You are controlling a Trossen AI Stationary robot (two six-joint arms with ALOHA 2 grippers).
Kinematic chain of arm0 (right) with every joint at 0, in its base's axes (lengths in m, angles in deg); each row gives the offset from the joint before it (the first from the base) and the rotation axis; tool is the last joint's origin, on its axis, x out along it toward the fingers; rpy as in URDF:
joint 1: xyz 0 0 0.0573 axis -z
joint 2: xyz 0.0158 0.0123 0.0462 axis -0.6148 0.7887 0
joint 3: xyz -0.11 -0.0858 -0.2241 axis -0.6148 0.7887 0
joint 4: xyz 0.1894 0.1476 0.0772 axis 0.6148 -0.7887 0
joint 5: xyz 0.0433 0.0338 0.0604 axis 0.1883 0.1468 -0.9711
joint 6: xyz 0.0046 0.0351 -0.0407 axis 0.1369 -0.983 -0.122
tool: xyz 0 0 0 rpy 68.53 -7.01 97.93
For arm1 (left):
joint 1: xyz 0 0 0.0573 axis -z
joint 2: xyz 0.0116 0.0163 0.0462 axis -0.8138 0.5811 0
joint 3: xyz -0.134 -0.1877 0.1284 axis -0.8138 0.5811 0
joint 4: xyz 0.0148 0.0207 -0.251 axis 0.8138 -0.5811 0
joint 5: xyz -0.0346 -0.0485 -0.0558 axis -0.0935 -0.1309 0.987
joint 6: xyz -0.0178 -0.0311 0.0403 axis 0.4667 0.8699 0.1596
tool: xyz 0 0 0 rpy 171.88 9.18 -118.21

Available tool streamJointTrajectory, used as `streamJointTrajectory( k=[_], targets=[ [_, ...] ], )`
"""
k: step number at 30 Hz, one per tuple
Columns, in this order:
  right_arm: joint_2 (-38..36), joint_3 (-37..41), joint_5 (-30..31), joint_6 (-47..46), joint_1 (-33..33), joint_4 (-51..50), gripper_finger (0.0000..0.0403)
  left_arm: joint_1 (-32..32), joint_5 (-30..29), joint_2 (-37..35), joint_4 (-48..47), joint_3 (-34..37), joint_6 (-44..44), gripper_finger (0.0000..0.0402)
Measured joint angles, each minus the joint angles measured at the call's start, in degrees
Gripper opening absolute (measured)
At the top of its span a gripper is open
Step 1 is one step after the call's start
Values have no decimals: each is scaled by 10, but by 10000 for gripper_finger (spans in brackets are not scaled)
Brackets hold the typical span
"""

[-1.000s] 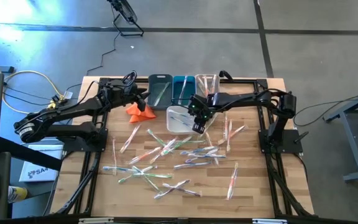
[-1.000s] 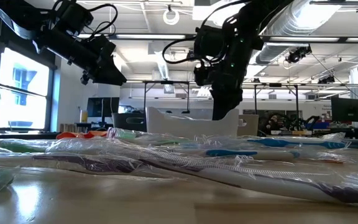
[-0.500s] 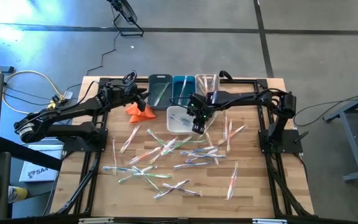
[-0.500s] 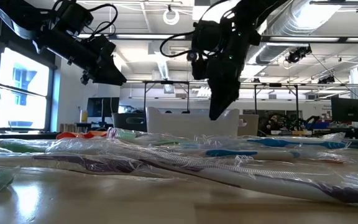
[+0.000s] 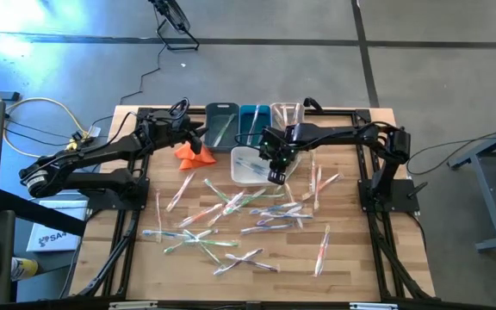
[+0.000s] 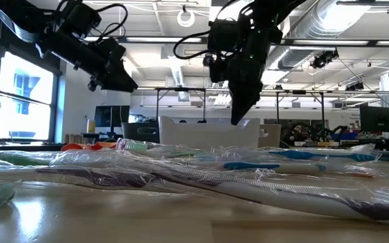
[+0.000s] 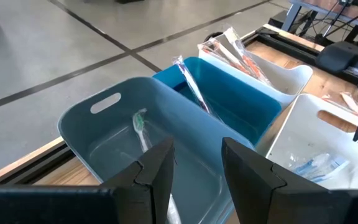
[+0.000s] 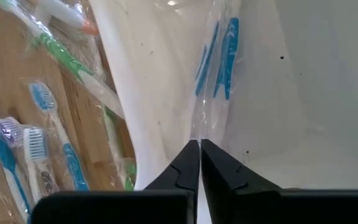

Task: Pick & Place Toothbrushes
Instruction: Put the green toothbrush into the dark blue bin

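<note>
Hovering over: white bin [image 5: 250,165], right tool [image 5: 275,177] above its near edge, fingers pressed together, nothing between them.
Right tool, wrist view: tips [image 8: 199,163] closed just above the bin wall, wrapped blue toothbrush [image 8: 219,55] lying inside the bin.
Left tool [image 5: 198,136]: raised beside the grey bin [image 5: 220,125], fingers [image 7: 157,171] apart, nothing held.
Grey bin contents: one green-headed toothbrush [image 7: 140,127].
Blue bin [image 5: 252,122]: one wrapped toothbrush leaning on its rim [image 7: 191,87].
Far white bin [image 5: 285,116]: several orange-handled toothbrushes [image 7: 235,51].
Toothbrushes on desk: scattered pile [image 5: 231,215] across the wooden desk [image 5: 351,258], starting right beside the near white bin.
Orange cloth [image 5: 193,153]: on the desk beside the grey bin.
Writing: partial print on a white box [image 5: 48,238] left of the desk, not readable.
</note>
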Motion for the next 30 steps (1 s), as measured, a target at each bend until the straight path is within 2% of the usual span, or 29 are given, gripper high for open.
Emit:
streamJointTrajectory(
  k=[16, 23, 30],
  targets=[
    [0, 0, -1, -18, 0, 17, 4, 0, 0, 0, 0, 0, 2, 133],
    [0, 0, -33, -11, 0, 18, 4, 0, 5, 0, 0, 0, 2, 133],
    [-8, 0, -4, -11, -9, 64, 3, 0, 6, 0, 0, 0, 2, 133]
  ],
)
